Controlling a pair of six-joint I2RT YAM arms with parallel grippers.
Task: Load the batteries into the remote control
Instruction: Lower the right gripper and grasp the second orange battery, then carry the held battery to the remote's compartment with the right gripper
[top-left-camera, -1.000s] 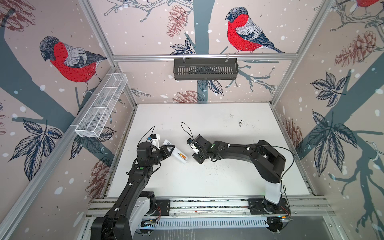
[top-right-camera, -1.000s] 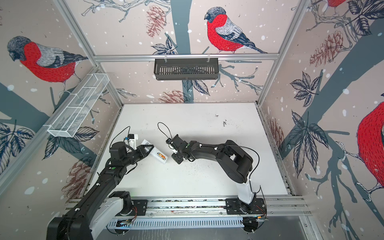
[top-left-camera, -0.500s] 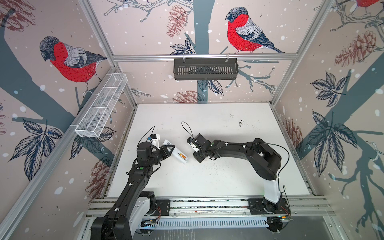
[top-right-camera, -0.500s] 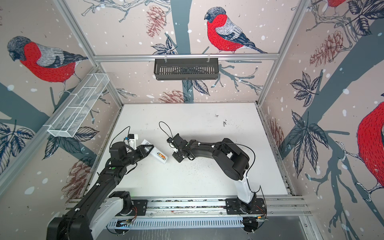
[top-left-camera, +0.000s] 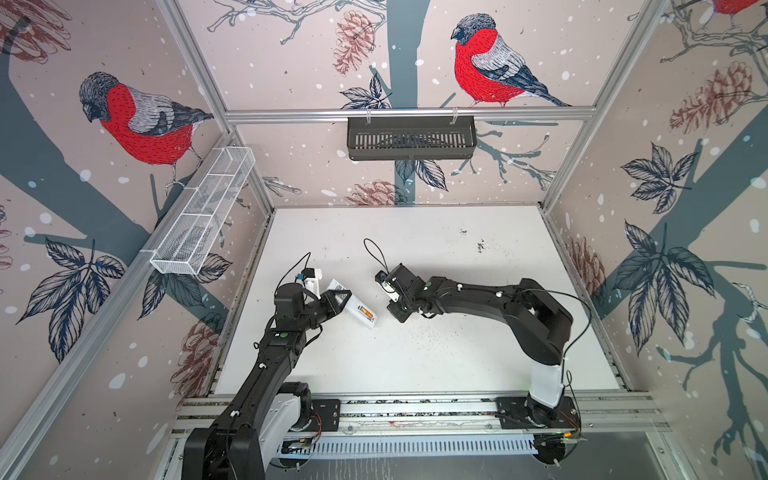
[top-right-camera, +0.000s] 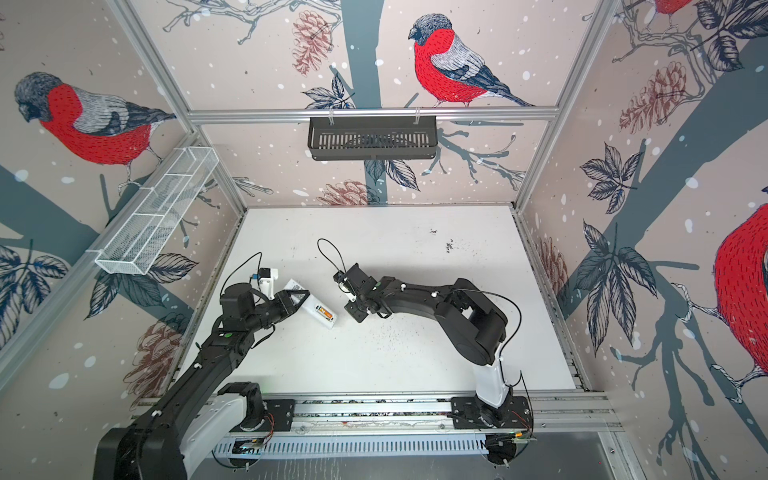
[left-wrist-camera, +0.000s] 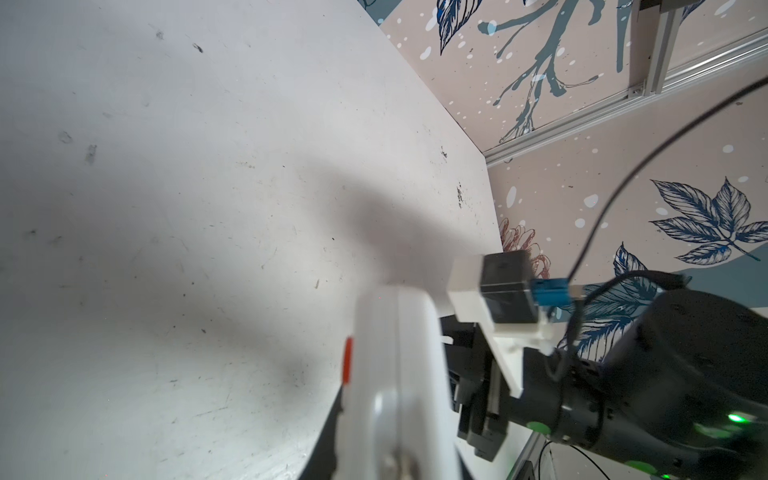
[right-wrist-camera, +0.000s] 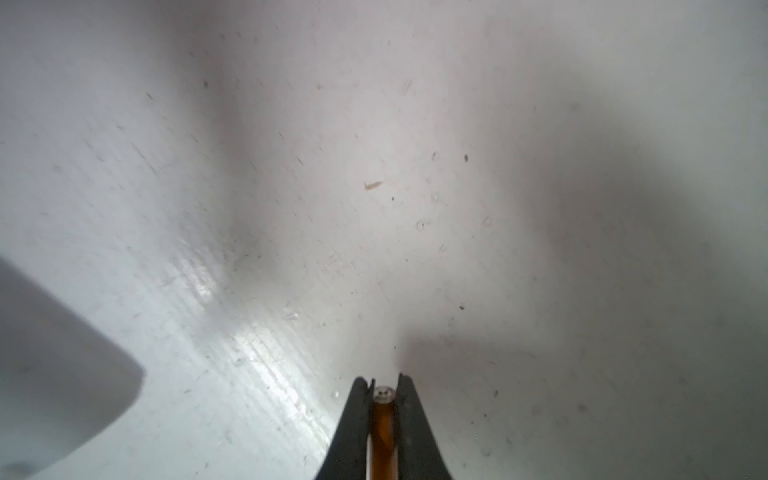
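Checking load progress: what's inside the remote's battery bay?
One orange battery shows in the remote control's open bay. Beside it: too small to tell; the left gripper covers the remote's middle.

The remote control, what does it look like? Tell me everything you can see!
The remote control is a slim white plastic bar, back side up. One orange battery sits in its open slot near the free end. The left gripper is shut on it behind that slot. In the left wrist view, the battery shows at its side.

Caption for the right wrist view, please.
Right gripper shut on an orange battery over the white table.
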